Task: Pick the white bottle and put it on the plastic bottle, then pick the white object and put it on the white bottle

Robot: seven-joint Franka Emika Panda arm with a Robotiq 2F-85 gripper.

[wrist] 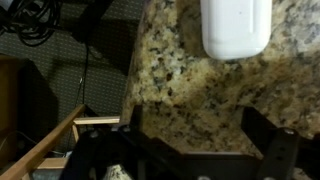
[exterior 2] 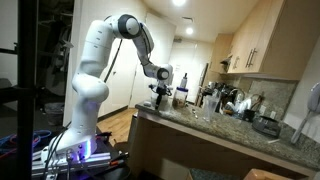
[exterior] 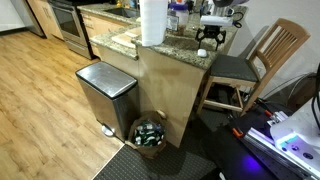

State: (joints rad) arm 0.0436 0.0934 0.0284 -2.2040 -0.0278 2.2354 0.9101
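Pincer [wrist: 200,158] released, jaws wide, over granite counter [wrist: 180,90], near white object [wrist: 236,28]

Granite counter [wrist: 180,95], wood floor [exterior: 40,65], steel bin [exterior: 105,95] and wooden chair [exterior: 278,48].

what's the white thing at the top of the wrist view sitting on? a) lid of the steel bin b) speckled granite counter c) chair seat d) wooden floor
b: the white object has the speckled granite counter showing on both sides of it and below it, with no wood, seat or bin lid under it.
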